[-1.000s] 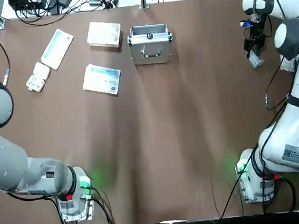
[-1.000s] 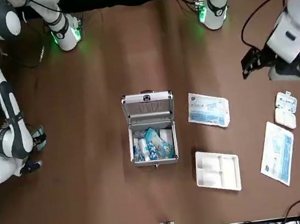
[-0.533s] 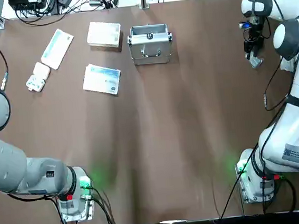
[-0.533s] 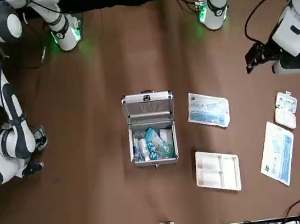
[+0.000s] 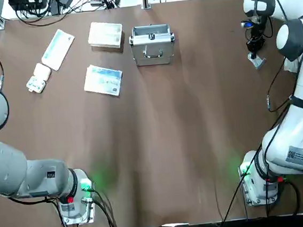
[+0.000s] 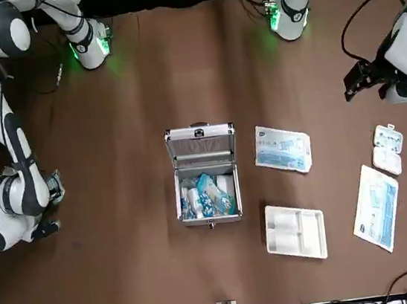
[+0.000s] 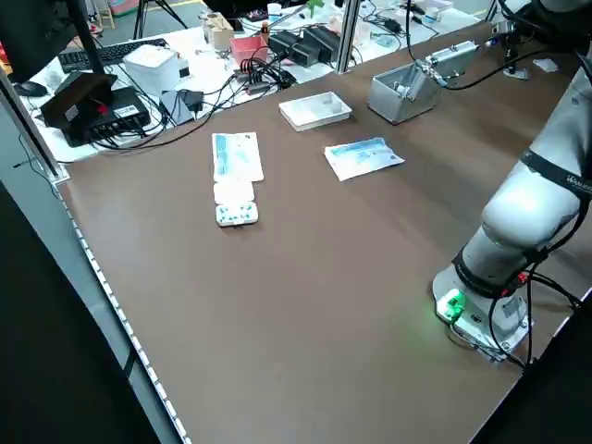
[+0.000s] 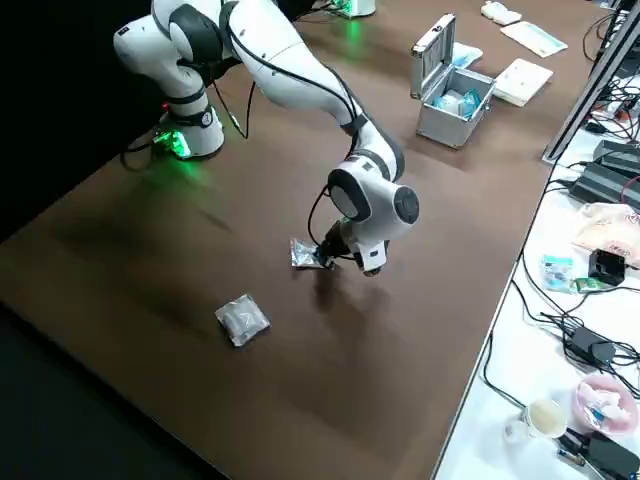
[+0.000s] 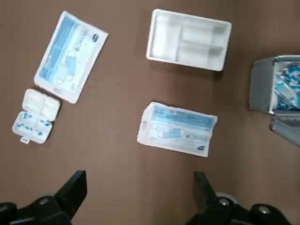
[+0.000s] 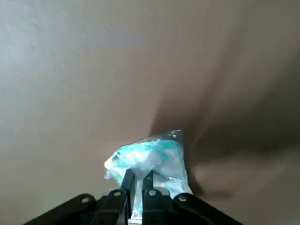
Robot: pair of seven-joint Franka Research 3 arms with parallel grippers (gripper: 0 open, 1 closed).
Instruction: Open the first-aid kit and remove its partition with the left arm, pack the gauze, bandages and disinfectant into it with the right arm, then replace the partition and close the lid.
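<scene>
The first-aid kit stands open near the far edge of the brown table, its silver lid raised upright on the robot's side and small blue-and-white packets lying inside the case. The partition, a pale translucent tray with compartments, lies on the table just beside the case on the robot's left, apart from it. A blue-and-white flat packet lies nearer the robot than the partition, and farther to the left lie a longer flat packet and a small white pill box, close together. The right gripper is low over the table at the robot's far right, well apart from the case; its fingers are closed narrowly on a crinkled clear bag with teal-and-white contents. In the right side view a second clear-wrapped packet lies on the table near that arm, apart from the held bag. The left gripper hangs high above the items on the left of the table, its fingers spread wide with nothing between them. I cannot pick out the disinfectant bottle with certainty in any view.
</scene>
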